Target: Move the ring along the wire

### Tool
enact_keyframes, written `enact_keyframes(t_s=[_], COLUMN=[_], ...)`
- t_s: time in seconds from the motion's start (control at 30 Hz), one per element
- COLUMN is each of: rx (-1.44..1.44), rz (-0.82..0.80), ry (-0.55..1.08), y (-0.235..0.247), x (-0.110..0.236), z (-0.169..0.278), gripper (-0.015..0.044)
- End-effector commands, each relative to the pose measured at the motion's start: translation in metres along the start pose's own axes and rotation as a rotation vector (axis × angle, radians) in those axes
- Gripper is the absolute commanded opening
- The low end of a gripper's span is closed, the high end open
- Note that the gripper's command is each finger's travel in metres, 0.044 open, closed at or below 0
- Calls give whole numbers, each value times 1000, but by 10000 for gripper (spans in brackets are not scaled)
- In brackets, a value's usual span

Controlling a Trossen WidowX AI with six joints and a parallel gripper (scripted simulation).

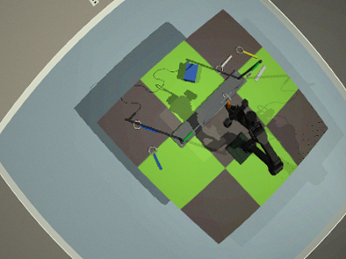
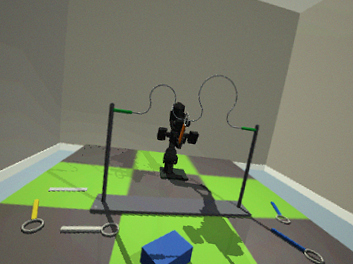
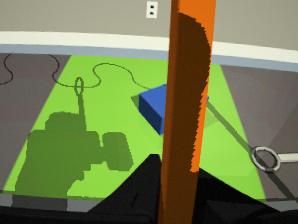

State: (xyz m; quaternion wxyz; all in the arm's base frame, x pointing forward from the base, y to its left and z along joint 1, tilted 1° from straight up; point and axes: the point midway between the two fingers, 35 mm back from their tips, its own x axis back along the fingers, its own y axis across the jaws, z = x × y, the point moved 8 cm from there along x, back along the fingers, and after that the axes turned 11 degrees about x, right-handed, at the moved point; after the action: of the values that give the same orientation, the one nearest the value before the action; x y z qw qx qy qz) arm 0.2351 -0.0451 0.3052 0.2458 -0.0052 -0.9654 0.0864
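The orange handle (image 2: 182, 132) stands upright, clamped in the black arm's jaws, its ring (image 2: 186, 120) up at the dip of the grey wire (image 2: 221, 77) midway between the two posts (image 2: 105, 150), above the grey base plate (image 2: 167, 206).

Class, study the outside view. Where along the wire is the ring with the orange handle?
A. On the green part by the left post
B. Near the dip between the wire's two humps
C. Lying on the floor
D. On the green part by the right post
B: the gripper holds the orange handle upright, with the ring near the wire's middle dip, away from both green ends.
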Motion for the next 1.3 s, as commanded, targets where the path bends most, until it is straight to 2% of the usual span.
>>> enact_keyframes(t_s=[0.0, 0.6, 1.27], rx=[-12, -121, -466], rz=[-2, -62, -246], ry=[8, -8, -49], y=[4, 30, 72], x=[-1, -1, 6], z=[2, -4, -25], gripper=[-150, -150, -150])
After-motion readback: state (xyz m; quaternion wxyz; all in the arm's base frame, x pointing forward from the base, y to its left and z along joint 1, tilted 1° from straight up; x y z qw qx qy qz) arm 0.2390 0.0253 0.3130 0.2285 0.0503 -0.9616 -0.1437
